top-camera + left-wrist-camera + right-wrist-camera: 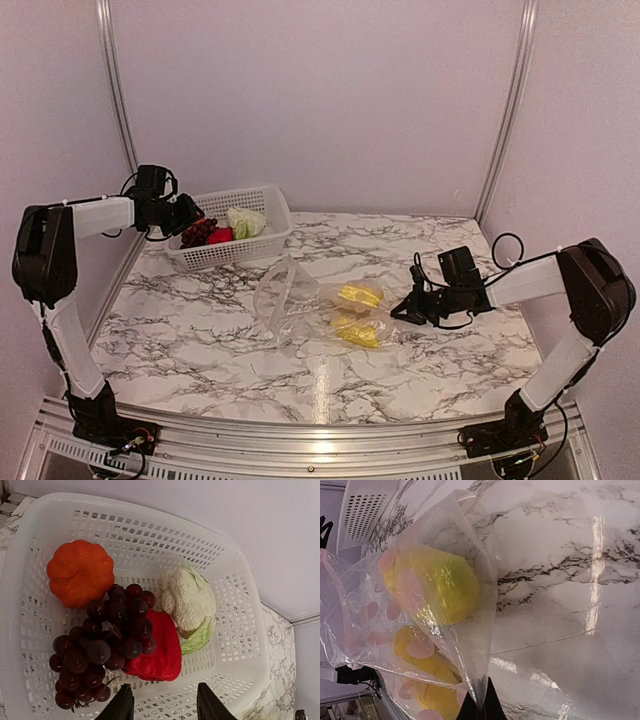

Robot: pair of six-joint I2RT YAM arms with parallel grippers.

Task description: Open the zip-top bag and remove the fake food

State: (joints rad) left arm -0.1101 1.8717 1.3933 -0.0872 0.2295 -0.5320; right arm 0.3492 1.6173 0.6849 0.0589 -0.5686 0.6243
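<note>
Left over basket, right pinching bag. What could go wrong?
1. The right fingers pinch only a thin edge of the bag; the slick film could slip free.
2. The yellow pieces lie at that pinched end, so reaching in may drag the whole bag.
3. The left fingers hang open just above the grapes and might snag the basket wall when leaving.

The left arm [100, 215] and right arm [522, 280] have white tubular links, bulky black joint housings, and looping black cables [508, 236].
</note>
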